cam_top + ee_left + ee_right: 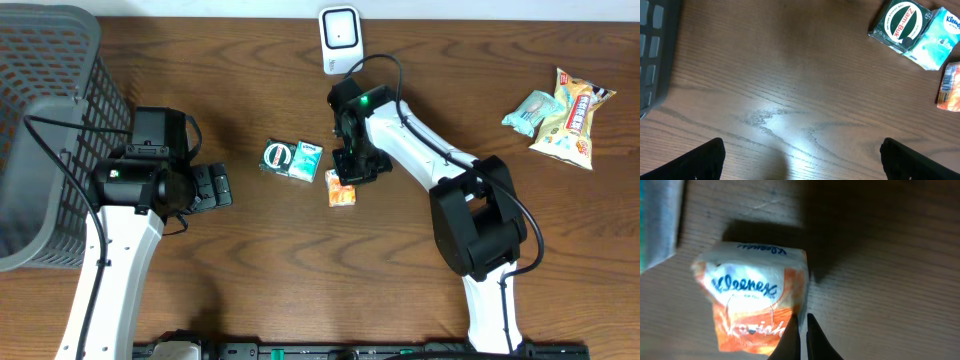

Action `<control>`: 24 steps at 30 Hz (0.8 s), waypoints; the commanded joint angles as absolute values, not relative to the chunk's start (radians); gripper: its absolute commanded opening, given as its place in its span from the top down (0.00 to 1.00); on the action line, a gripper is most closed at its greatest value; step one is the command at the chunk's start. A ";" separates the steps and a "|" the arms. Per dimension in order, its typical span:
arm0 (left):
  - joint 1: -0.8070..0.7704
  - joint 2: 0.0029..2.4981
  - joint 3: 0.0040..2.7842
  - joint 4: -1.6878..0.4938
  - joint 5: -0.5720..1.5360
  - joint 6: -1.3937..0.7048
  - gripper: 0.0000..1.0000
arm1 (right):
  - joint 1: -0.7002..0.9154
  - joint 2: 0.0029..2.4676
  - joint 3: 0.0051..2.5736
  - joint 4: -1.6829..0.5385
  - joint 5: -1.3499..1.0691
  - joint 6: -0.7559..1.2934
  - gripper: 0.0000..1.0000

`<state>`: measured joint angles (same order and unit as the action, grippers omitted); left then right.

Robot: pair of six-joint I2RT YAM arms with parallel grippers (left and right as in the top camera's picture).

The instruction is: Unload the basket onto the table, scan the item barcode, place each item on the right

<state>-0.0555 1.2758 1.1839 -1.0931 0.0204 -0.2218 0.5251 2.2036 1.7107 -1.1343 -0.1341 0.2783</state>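
A: What is cut off when the desk is seen from above?
B: The basket (40,120) is cut by the left edge. The right claw (803,330) is hidden there under its own arm, and the orange tissue pack (341,195) is partly covered.
A: And from the left wrist?
B: Only the tips of the left claw (801,155) are seen, at the bottom edge. The teal tissue pack (940,40) is cut by the right edge.
A: And from the right wrist?
B: The orange tissue pack is blurred. Its small words cannot be read. Whether its corner is pinched cannot be told.
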 commanded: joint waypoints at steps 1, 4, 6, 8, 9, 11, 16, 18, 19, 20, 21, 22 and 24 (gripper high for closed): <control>-0.059 1.279 1.179 -1.095 0.015 -0.231 0.02 | 0.526 2.200 1.671 -1.114 -0.149 0.291 0.99; -0.059 1.279 1.179 -1.095 0.015 -0.231 0.02 | 0.526 2.200 1.642 -1.096 -0.147 0.291 0.99; -0.059 1.279 1.179 -1.095 0.015 -0.231 0.02 | 0.522 2.200 1.621 -1.086 -0.123 0.292 0.99; -0.059 1.279 1.179 -1.095 0.015 -0.231 0.02 | 0.515 2.200 1.611 -1.087 -0.098 0.292 0.99; -0.059 1.279 1.179 -1.095 0.015 -0.231 0.02 | 0.510 2.200 1.609 -1.091 -0.087 0.296 0.99; -0.059 1.279 1.179 -1.095 0.015 -0.231 0.02 | 0.494 2.199 1.610 -1.103 -0.051 0.315 0.99; -0.059 1.279 1.179 -1.095 0.015 -0.231 0.02 | 0.439 2.199 1.621 -1.145 -0.028 0.314 0.99; -0.059 1.279 1.179 -1.095 0.015 -0.231 0.02 | 0.410 2.199 1.649 -1.193 -0.026 0.309 0.99; -0.059 1.279 1.179 -1.095 0.015 -0.231 0.02 | 0.398 2.199 1.668 -1.222 -0.025 0.309 0.99; -0.059 1.279 1.179 -1.095 0.015 -0.231 0.02 | 0.385 2.199 1.694 -1.257 -0.025 0.309 0.99; -0.059 1.279 1.179 -1.095 0.015 -0.231 0.02 | 0.378 2.199 1.713 -1.281 -0.025 0.309 0.99; -0.059 1.279 1.179 -1.095 0.015 -0.231 0.02 | 0.372 2.199 1.737 -1.309 -0.026 0.305 0.99; -0.059 1.279 1.179 -1.095 0.015 -0.231 0.02 | 0.368 2.199 1.791 -1.367 -0.029 0.280 0.99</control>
